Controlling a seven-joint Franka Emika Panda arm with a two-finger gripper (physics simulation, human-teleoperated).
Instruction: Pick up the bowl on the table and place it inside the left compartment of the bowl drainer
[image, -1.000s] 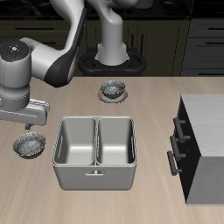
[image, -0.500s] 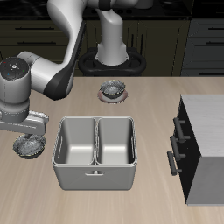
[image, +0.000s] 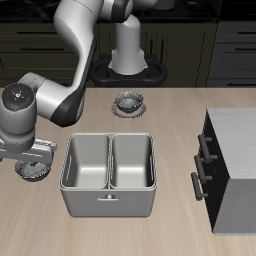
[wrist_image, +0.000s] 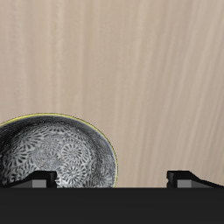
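1. While the bowl rests on the counter, just beside the outer wall of the bowl drainer, no part of the placing can be counted as done.
2. The tool is seen low over the bowl in the exterior view; in the wrist view the bowl is seen close below, off to one side of the gap, with one rim section lying near one fingertip.
3. The fingers are set wide apart, and nothing is held between them; the second fingertip is seen over bare counter, well apart from the bowl.
4. Whether a finger already touches the rim cannot be told, since the arm hides the contact in the exterior view and the wrist view is cut off by the tool's own body.
5. The approach is judged nearly finished; what is left is the closing on the rim, the lift, the carry over the drainer wall and the release.
6. The left compartment is seen bare of any bowl, as is the other well beside it across the middle divider.
7. A like bowl on a pinkish saucer stands farther back and is not part of the job.
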